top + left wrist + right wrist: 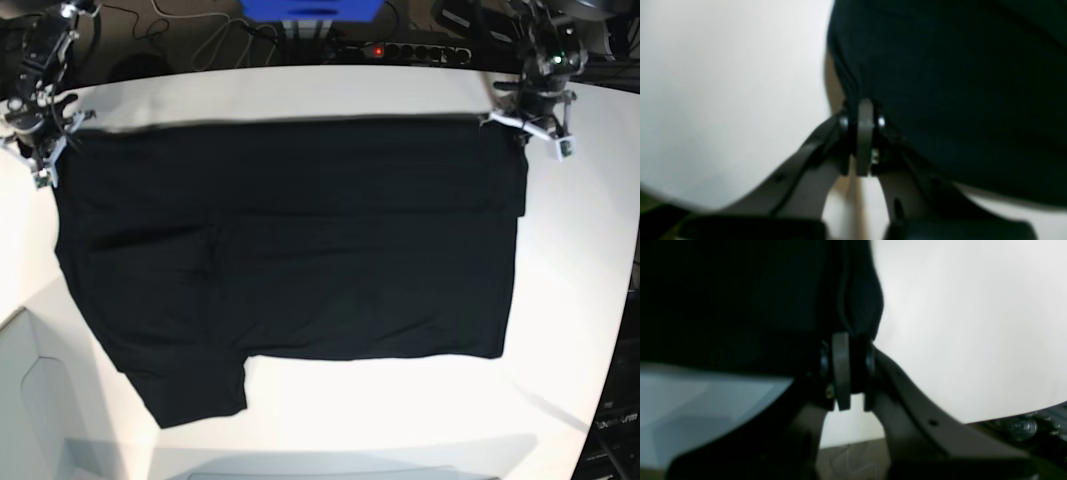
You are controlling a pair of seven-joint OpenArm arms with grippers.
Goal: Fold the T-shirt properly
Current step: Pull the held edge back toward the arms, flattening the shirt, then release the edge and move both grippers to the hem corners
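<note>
T-shirt [300,250] matt black cloth; table [580,300] smooth white, slight sheen.

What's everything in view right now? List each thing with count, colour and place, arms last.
T-shirt: one, black, spread over the middle of the table, its far edge stretched taut between the two grippers, one sleeve sticking out at the near-left in the base view.
Table: one, white, under the shirt.
Power strip: one, black with a red light, beyond the table's far edge.
Blue object: one, at the top edge of the base view; what it is cannot be told.
Cables: several, dark, beyond the far edge.
Left gripper: one, grey and black, shut on the T-shirt's far corner.
Right gripper: one, dark, shut on the other far corner.
</note>
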